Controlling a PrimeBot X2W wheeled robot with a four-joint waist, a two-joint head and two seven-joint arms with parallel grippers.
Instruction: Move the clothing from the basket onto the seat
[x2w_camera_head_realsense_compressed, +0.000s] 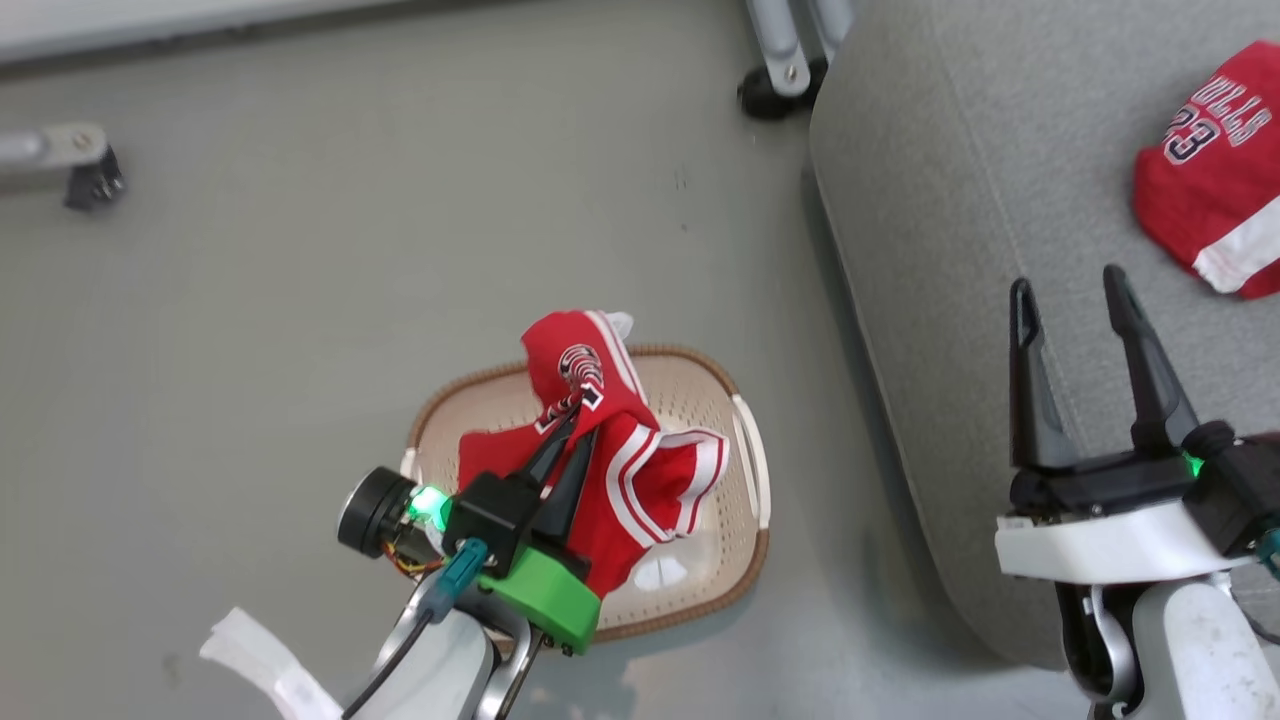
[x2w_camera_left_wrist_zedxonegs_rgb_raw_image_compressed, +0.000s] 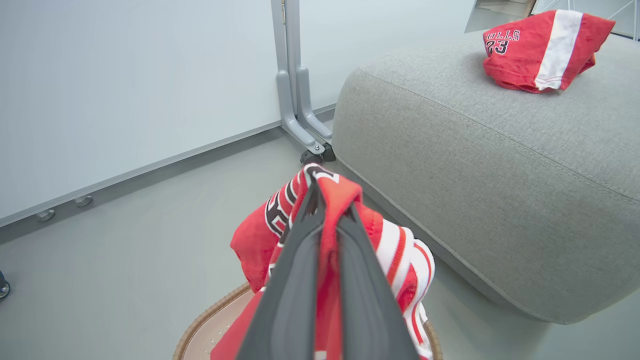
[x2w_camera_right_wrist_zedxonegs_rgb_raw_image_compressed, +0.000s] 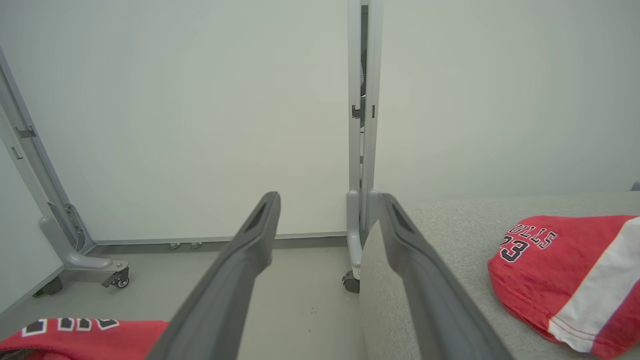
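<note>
Grey floor, smooth and bare-looking, closed off at the back by white wall panels on grey metal legs with a small castor at the foot.

Basket sat on the floor, just beside the seat's front edge. Cream perforated shell, brown woven-look rim, a white sticker on its bottom.

Left gripper was over the basket with its two dark fingers pressed together, a fold of the red jersey pinched between them. In the left wrist view the cloth ran up between the fingers and bunched over their tips. The rest of the jersey, red with white stripes and dark lettering, hung down on both sides of the fingers and over the basket's inside. Could not tell whether its lower edge rested on the basket floor.

Seat, a large grey fabric cushion with rounded edges, lay to the right of the basket. A second jersey lay crumpled on top of it, number and lettering facing up, well apart from the basket.

Right gripper hung over the seat's near edge, fingers spread wide apart, nothing between them and touching nothing. The second jersey lay off to its right.
</note>
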